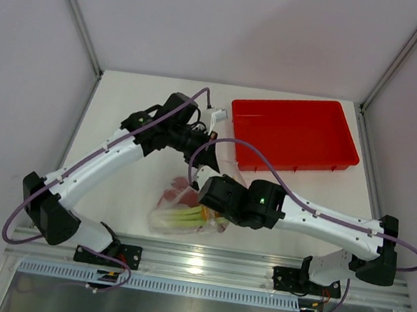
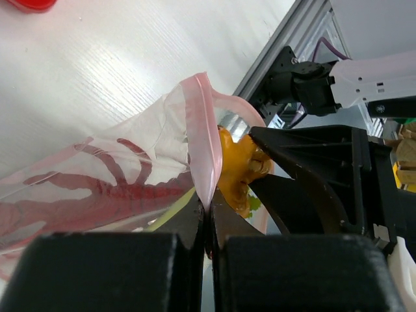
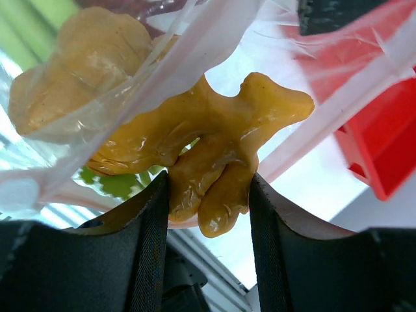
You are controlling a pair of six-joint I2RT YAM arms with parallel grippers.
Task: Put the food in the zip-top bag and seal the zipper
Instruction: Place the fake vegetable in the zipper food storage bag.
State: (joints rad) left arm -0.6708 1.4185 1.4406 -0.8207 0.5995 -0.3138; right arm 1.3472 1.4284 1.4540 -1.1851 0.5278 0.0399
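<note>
Right wrist view: my right gripper (image 3: 208,188) clamps the lumpy, glossy yellow cluster (image 3: 214,143) at the mouth of the clear, floppy bag (image 2: 130,149). My left gripper (image 2: 207,218) pinches its thin pink zipper (image 2: 200,143). Inside lie several green stalks (image 1: 182,217) and one dark red spiky piece (image 2: 97,195). One red tray (image 1: 295,129) sits on the white table (image 1: 131,101).

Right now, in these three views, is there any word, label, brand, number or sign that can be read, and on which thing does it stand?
No text can be read anywhere. The clear floppy plastic bag, the yellow-orange lumpy food piece and the red rectangular plastic tray carry no print.
</note>
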